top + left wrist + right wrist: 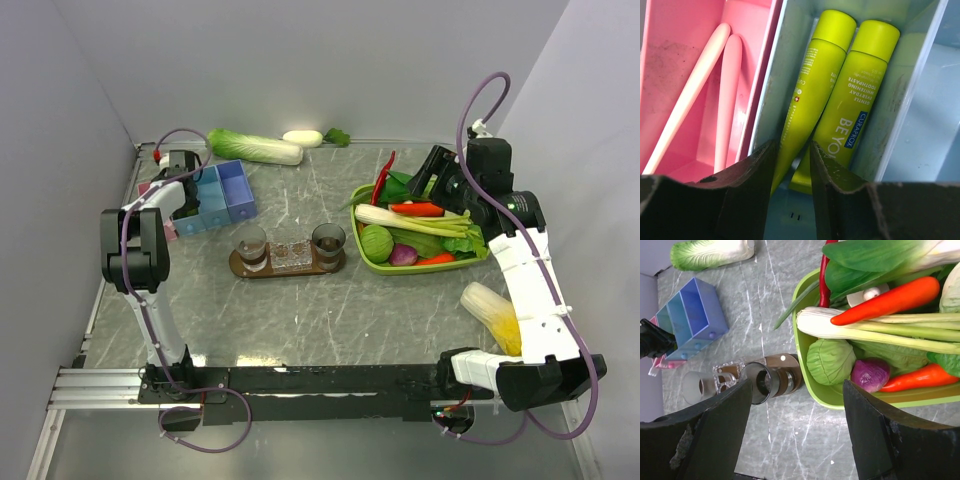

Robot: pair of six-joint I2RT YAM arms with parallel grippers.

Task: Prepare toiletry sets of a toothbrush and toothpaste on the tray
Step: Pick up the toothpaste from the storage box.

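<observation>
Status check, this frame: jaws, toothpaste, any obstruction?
Left gripper: jaws straddle one toothpaste tail in the blue box, grip unclear. Right gripper: jaws wide, empty. Second tube alongside, touching.

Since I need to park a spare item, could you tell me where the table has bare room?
Bare tabletop lies between the tray and the base rail, and between the blue box and the green basket. The tray itself is crowded.

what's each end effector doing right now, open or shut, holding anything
left end effector: astride a toothpaste tube's tail; gripped or not cannot be told
right end effector: open, empty
</observation>
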